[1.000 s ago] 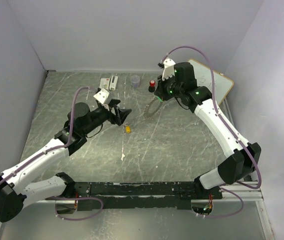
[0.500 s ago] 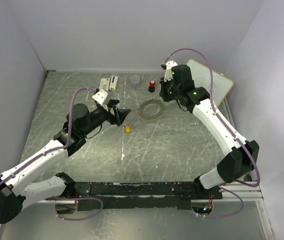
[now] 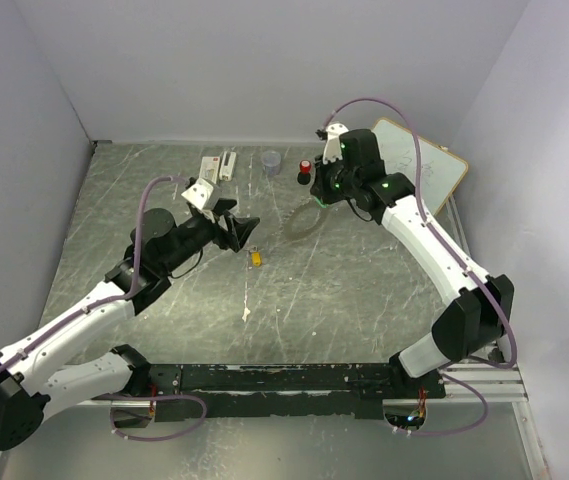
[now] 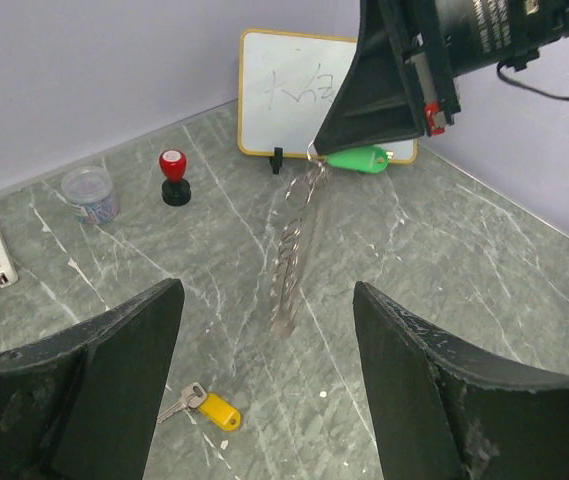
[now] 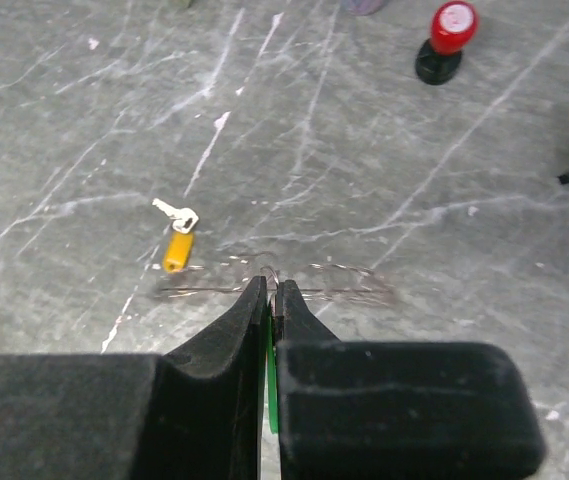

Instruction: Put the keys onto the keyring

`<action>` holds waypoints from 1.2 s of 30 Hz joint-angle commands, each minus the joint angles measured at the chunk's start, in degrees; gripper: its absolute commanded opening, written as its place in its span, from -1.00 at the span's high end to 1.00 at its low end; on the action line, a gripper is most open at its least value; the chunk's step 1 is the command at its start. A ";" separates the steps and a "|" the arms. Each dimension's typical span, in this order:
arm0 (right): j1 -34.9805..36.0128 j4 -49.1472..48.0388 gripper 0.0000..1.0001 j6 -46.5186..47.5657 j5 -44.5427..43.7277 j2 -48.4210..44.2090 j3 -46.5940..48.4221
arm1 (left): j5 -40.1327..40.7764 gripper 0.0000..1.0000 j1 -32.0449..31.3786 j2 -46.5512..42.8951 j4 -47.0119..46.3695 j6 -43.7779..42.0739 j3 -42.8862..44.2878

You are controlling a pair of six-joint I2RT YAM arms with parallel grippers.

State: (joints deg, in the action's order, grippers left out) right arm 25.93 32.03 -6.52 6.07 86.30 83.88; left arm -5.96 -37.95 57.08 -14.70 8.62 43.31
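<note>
Bench [image 3: 364, 290]: grey-green, like stone, with thin white streaks.
Room: plain pale walls [image 3: 264, 70] at the back and on both sides.
Back of bench: a small cup [image 3: 271, 161], a red-capped knob [image 3: 305, 168] and little white boxes [image 3: 219, 165]. A whiteboard [image 3: 439, 165] leans in the right corner.
Right pincer [image 5: 269, 295]: squeezed together on the green key [image 4: 359, 159], up above the bench.
Keyring [image 4: 289, 260]: hangs down from the green key, seen edge-on.
Yellow key [image 3: 255, 258]: lies flat on the bench near the middle, close to the left pincer [image 3: 241, 229].
Left pincer: fingers wide apart, holding nothing.
</note>
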 commanded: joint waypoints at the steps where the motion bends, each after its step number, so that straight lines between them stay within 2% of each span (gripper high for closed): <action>1: 0.76 -3.28 1.00 -0.47 4.83 0.93 0.66 | 1.79 -0.59 0.35 -1.92 0.30 -0.30 -0.05; 22: 1.13 -6.77 1.00 -0.22 4.98 0.73 -4.56 | 1.12 -0.58 0.34 -1.33 -0.23 0.08 -0.11; 36: 0.84 -18.36 1.00 1.87 3.83 12.91 -0.19 | 2.15 -0.58 0.36 -2.62 1.28 -0.46 0.31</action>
State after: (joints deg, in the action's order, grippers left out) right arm 26.98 20.14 -5.48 10.94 98.02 80.88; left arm -5.10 -37.95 55.77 -13.76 8.60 43.31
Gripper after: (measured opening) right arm 0.025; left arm 0.792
